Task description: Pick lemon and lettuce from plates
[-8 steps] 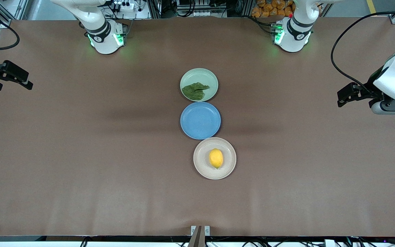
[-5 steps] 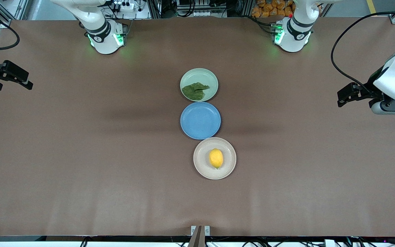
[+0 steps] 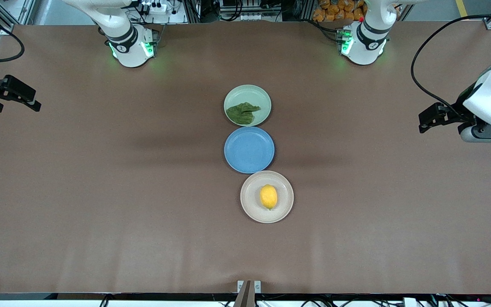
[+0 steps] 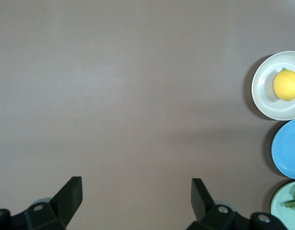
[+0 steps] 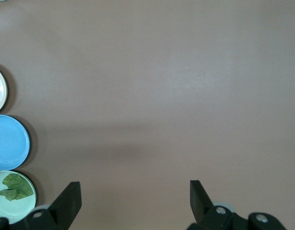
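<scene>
- Front view showed the bench (image 3: 100, 192) as the largest thing, a wide brown matte sheet with faint creases near the camera's edge and soft shadows across its middle.
- Along the bench's edge by the arm bases, the room showed metal frames, cables, a power strip and a heap of orange items (image 3: 335, 10).
- Both arm bases (image 3: 132, 47) stood on the bench with green lights glowing at their collars.
- The left gripper (image 3: 425, 121) hung over the bench's edge at the left arm's end, well apart from the plates; in the left wrist view its fingers (image 4: 70, 194) stood spread wide and held nothing.
- The right gripper (image 3: 32, 102) hung over the bench's edge at the right arm's end, its fingers (image 5: 70, 201) likewise released and empty.
- Three plates lay in a line at the bench's middle, rims touching or nearly so.
- The blue plate (image 3: 239, 160) sat between the other two, with nothing on it.
- The pale green plate (image 3: 258, 94) lay nearest the arm bases.
- The beige plate (image 3: 249, 209) lay nearest the front camera, shifted a little toward the left arm's end.
- The lettuce (image 3: 242, 113), a dark wrinkled leaf, lay flat on the pale green plate, on the part toward the blue plate.
- The lemon (image 3: 268, 196) rested about at the centre of the beige plate.
</scene>
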Robot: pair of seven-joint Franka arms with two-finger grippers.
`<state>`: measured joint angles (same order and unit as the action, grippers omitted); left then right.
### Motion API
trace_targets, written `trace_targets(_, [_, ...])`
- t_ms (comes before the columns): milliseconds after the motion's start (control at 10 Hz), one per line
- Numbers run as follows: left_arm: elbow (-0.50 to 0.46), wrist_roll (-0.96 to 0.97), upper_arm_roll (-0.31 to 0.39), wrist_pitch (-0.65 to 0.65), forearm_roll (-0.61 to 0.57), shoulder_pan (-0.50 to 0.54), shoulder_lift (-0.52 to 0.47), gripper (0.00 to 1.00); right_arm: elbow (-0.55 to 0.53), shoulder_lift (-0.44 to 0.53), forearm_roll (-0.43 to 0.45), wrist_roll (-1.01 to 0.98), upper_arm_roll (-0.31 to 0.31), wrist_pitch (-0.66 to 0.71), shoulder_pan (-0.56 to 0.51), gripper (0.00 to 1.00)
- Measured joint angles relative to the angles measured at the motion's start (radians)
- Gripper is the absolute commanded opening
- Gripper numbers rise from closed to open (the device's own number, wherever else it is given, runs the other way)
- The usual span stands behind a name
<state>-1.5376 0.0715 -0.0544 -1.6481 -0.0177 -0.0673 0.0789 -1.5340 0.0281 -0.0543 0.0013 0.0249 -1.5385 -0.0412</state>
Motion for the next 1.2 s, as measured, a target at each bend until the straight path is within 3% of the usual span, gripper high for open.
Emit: trace_targets(1195, [-0.002, 0.000, -0.001, 0.001, 0.000, -0.006, 0.018, 1.00, -0.053, -0.016, 0.000, 0.014, 0.016, 0.005, 0.050, 1.00])
